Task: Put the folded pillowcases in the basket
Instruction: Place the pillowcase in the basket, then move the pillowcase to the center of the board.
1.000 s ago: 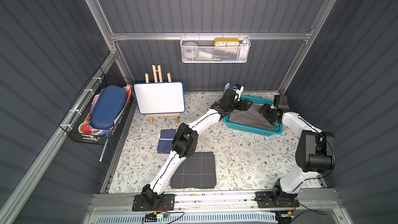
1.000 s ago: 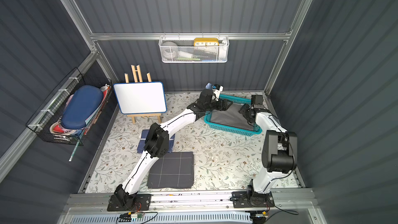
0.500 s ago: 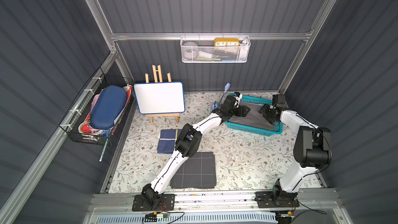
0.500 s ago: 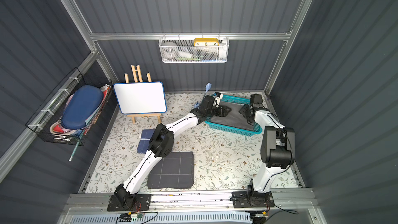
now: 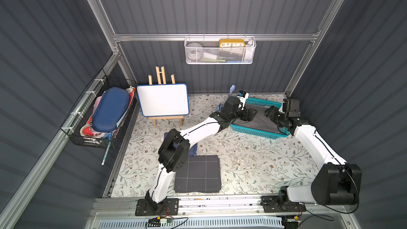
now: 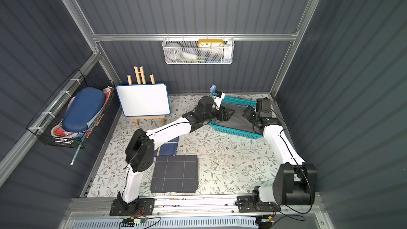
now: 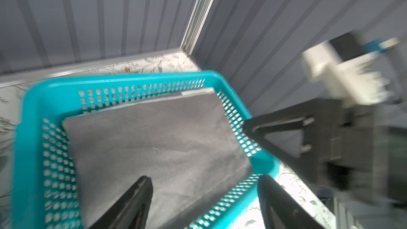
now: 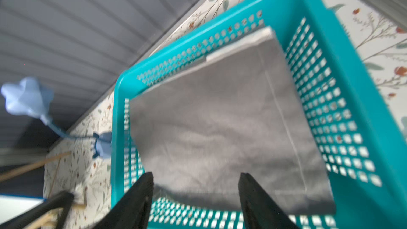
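The left tool (image 7: 203,180) and the right tool (image 8: 196,175) both have their jaws apart and grip nothing, one at each end of the teal basket (image 7: 26,133). The folded grey pillowcase (image 7: 154,142) lies flat inside the basket, in the far right corner of the worktop (image 5: 242,157).

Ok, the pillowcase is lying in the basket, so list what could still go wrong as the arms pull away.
1. The open left gripper is already well above the basket; dipping as it backs out could still hook the wall and drag the basket.
2. The open right gripper is already well clear of the cloth, but if it dipped it might snag it, undoing the fold.
3. The blue flower stands near the left gripper and could get knocked.
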### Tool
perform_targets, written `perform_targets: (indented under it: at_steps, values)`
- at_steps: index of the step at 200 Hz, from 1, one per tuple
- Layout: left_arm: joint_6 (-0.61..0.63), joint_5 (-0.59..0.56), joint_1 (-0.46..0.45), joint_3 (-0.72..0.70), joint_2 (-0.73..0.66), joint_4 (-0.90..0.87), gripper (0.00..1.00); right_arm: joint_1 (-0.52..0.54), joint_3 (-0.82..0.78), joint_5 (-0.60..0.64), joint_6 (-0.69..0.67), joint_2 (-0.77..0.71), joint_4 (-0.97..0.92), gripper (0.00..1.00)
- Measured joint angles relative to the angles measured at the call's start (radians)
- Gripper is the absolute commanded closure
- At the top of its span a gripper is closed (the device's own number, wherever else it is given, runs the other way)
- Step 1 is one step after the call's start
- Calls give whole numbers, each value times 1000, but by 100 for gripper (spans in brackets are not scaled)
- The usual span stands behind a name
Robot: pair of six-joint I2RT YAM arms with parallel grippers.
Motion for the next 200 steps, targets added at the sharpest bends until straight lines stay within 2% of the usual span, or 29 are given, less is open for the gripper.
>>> perform_targets:
  at_steps: [44, 80, 109, 137, 167, 200]
  values:
    - [-40, -99, -1, -442, -358, 63, 14, 262, -88, 26, -8, -121, -51, 33]
    - [-82, -247, -1, -730, -633, 0, 13, 463, -171, 50, 3, -162, -79, 33]
    - [-115, -382, 1, -840, -834, -79, 8, 632, -187, 79, 9, -125, -92, 33]
    - [-169, -530, 5, -909, -995, -167, 6, 793, -164, 94, 5, -8, -96, 33]
    - [-246, -675, 6, -950, -1131, -281, 1, 931, -72, 96, -15, 138, -108, 33]
    - [-303, -793, 6, -972, -1258, -366, 1, 1049, 53, 68, -45, 280, -120, 34]
